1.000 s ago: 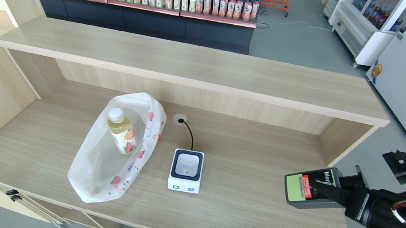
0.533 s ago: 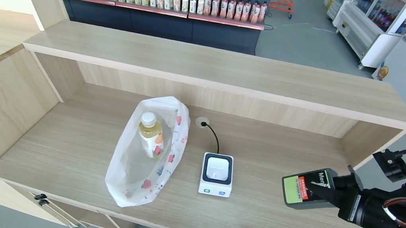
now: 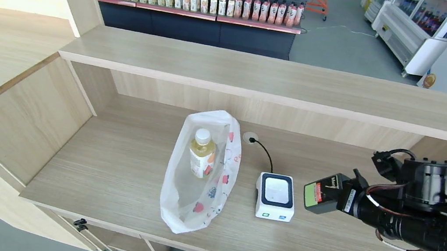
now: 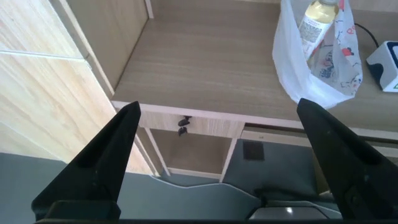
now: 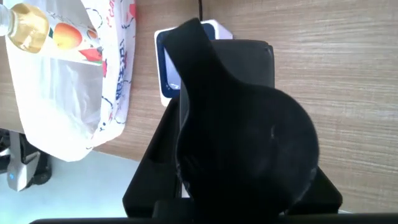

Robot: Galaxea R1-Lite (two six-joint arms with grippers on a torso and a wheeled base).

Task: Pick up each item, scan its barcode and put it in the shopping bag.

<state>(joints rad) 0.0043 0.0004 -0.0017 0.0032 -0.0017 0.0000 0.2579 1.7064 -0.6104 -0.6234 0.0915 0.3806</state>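
The left end effector (image 4: 217,112) hangs spread and empty off the near left edge of the worktop (image 3: 110,170).

The head camera has swung, so the whole worktop now sits further right in its picture. That is no move of the bag (image 3: 194,201) or the scanner (image 3: 276,191). What has really changed is on the right. The box (image 3: 319,194), pinched in the right end effector (image 3: 340,191), has come from well apart to just beside the scanner's right edge. It is held in the air and turned so its green face shows narrower. I judge the scanning step to be close, with the box not yet over the window. The bottle (image 3: 202,153) is already in the bag, so the box looks like the item left to handle.

The bag is thin, translucent white film printed with small red and blue motifs. It is crumpled and slack, lying long from near to far. The bottle is smooth clear plastic holding yellowish drink, with a white cap toward the far side. The scanner is a white block with rounded corners, and a dark frame surrounds its glossy upward window. A black cable (image 3: 265,154) runs from it to a hole further back. The box is a rigid dark cuboid with a green and red label. The worktop is matte, pale wood-grain laminate.
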